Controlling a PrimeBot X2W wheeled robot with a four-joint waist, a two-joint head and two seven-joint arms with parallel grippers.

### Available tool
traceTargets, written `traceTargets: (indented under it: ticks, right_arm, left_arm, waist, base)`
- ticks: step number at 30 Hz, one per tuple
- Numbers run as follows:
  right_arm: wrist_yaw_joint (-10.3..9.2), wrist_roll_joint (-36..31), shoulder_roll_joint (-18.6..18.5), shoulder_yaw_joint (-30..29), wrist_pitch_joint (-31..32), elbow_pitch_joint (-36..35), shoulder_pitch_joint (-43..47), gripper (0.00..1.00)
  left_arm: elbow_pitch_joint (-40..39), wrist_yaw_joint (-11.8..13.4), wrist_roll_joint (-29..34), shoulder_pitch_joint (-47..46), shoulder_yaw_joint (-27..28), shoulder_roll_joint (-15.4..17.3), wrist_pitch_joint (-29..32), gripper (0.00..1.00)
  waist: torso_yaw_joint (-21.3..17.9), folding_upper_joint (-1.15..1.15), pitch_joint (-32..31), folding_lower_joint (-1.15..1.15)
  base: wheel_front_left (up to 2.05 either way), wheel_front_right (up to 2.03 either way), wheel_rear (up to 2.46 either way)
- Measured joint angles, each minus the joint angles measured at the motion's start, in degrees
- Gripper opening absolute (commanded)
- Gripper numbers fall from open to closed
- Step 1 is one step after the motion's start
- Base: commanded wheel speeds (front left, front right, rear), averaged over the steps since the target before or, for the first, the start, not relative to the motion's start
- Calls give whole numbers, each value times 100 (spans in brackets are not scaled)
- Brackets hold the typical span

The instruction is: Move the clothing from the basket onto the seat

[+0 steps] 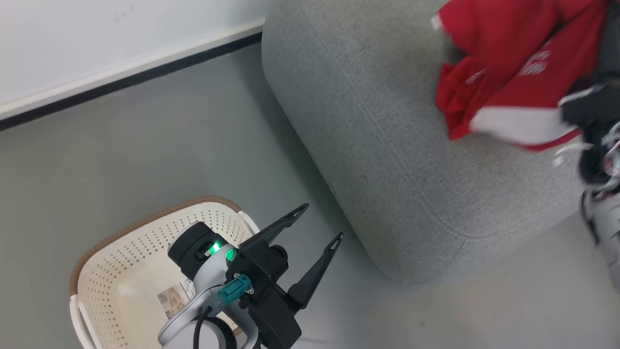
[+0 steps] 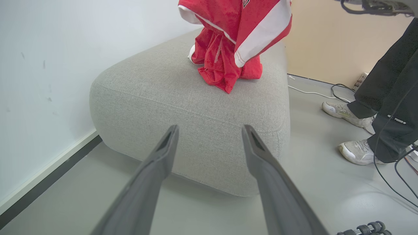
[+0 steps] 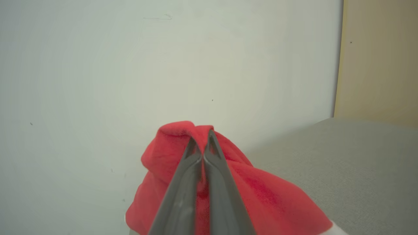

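Right hand (image 3: 202, 138): fingers pressed together, clamped on a fold of the clothing (image 3: 261, 192); red fabric bulges on both sides of the tips. Clothing hangs from that grip, long axis approx vertical. Lower end is bunched & touching the top of the seat (image 2: 183, 94), toward its far right part. White trim band runs diagonally down the hanging part.

Seat's near-left part is bare, w/ rounded corner & seam line in plain sight.

Left hand (image 1: 322, 222): fingers spread wide apart, empty, over the right rim of the basket (image 1: 121, 261), tips pointing toward the seat. Basket sits on the floor (image 1: 145, 145), near left, well apart from the clothing. Label sticker (image 1: 172, 298) shows on its bottom.

Open grey floor betw basket & seat, also along the wall (image 1: 97, 39) w/ dark baseboard, left of seat. In left wrist view, right of seat: a person's shoes (image 2: 356, 151) & cables (image 2: 310, 92) on the floor, near the seat's edge.
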Motion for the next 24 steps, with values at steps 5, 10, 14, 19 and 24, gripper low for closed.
traceTargets:
  ticks: [5,10,14,19,24]
  right_arm:
    - [-48,57,-230,-360,-15,280,-579,0]
    - [-77,98,-547,-683,-16,667,-1057,0]
    - [-105,97,-792,-884,-18,1007,-1390,0]
    - [-107,96,-794,-899,-18,1399,-1397,0]
    - [-91,123,-672,-894,-18,1806,-1391,0]
  left_arm:
    - [-51,-1,0,-63,-100,25,73,100]
    - [-158,-2,5,-251,-188,34,142,100]
    - [-201,-2,7,-387,-229,109,202,100]
    - [-263,-2,8,-528,-246,177,227,100]
    - [-305,-3,8,-687,-256,211,268,100]
  waist:
    - [72,0,169,0]
    - [183,0,417,0]
    - [292,0,650,1]
    - [391,0,900,1]
    - [460,1,1147,1]
  base:
    - [0,0,0]
    - [0,0,0]
    - [0,0,0]
    - [0,0,0]
    - [0,0,0]
